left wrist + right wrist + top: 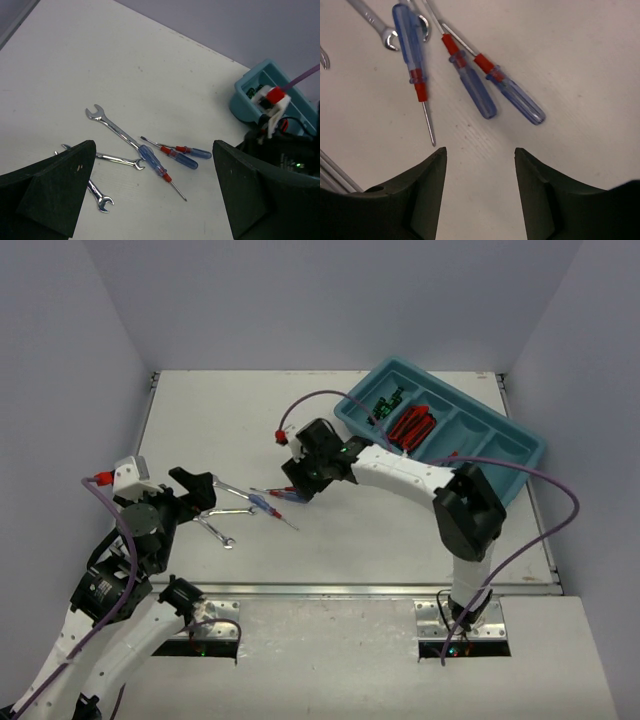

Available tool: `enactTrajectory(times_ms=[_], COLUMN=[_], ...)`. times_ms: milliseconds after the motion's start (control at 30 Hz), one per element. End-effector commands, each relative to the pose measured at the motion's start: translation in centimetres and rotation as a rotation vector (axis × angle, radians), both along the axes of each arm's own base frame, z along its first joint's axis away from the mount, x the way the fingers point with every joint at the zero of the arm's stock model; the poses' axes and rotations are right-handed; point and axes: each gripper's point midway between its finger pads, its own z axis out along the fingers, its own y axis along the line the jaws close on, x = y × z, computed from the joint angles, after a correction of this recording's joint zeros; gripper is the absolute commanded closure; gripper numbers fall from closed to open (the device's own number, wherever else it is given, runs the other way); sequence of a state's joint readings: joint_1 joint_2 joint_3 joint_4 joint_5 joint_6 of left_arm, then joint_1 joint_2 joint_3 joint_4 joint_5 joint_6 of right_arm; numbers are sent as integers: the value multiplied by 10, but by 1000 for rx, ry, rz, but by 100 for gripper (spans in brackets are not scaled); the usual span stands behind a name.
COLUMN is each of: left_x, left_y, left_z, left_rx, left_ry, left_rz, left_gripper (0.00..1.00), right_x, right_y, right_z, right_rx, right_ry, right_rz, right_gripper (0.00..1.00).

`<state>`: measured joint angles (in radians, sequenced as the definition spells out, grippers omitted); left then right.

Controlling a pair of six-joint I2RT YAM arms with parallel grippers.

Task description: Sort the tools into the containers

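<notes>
Right gripper [480, 152]: jaws apart, empty, at bottom of the wrist frame, just below three blue-and-red clear-handled screwdrivers [470, 82] lying on the white table [580, 60]. Silver metal wrenches [114, 127] lie just left of them. Left gripper [154, 147]: jaws wide apart, empty, near the wrenches. Teal plastic tray [505, 455], upper right of the top view, holds red-and-black utility knives [410, 425] and black-and-green screwdrivers [388, 400].
</notes>
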<state>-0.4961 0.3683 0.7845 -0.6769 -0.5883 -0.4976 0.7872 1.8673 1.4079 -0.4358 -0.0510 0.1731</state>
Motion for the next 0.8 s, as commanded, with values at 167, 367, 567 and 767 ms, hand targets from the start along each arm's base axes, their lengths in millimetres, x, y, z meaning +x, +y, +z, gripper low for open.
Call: enactTrajectory(times_ms=[167, 367, 567, 767], left_x=[2, 3, 2, 2], left_y=[-1, -1, -1, -1], left_z=[8, 9, 9, 9], left_rx=[-7, -5, -7, -7], left_ry=[-32, -31, -34, -34], left_rz=[0, 0, -3, -3], left_gripper=[0, 0, 0, 0], right_x=[-13, -13, -15, -19], right_y=[87, 103, 110, 113], right_z=[-22, -43, -61, -77], right_rx=[-50, -80, -89, -105], right_ry=[-52, -57, -31, -14], right_rz=[176, 180, 183, 184], right_gripper=[46, 46, 61, 63])
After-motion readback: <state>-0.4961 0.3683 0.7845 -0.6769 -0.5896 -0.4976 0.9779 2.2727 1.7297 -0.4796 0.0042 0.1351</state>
